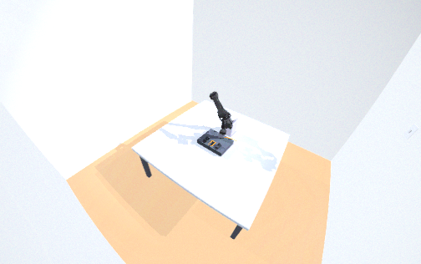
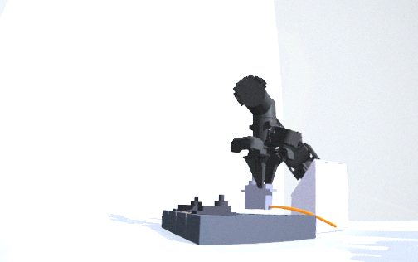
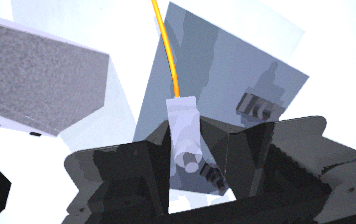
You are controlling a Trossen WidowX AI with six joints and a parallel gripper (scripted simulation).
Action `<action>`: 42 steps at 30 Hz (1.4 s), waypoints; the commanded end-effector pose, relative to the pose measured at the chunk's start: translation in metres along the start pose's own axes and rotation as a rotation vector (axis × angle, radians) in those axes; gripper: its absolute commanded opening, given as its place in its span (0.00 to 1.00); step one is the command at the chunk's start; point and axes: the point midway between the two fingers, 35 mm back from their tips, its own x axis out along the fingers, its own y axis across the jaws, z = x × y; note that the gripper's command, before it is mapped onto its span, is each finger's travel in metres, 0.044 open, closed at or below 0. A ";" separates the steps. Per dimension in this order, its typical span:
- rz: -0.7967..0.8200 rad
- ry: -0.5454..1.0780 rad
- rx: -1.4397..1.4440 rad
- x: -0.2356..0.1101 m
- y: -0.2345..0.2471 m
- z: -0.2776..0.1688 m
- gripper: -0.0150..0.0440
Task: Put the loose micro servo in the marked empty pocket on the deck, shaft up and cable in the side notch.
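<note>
The gripper (image 2: pixel 262 185) is squeezing the micro servo (image 2: pixel 257 196) near its top, and the servo is upright at the deck's right end with its shaft up. Its orange cable (image 2: pixel 304 213) is trailing off to the side. To do this well, I think the arm should be lifting straight up and slowly, keeping the servo level, before carrying it over to the marked pocket (image 1: pixel 212 144), with the cable facing the notch.

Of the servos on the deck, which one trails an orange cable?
The pale micro servo gripped by the gripper, at the deck's right end; the orange cable leaves its base. The dark servos further left show none.
</note>
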 end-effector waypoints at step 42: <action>-0.018 -0.003 0.010 -0.017 -0.021 -0.048 0.25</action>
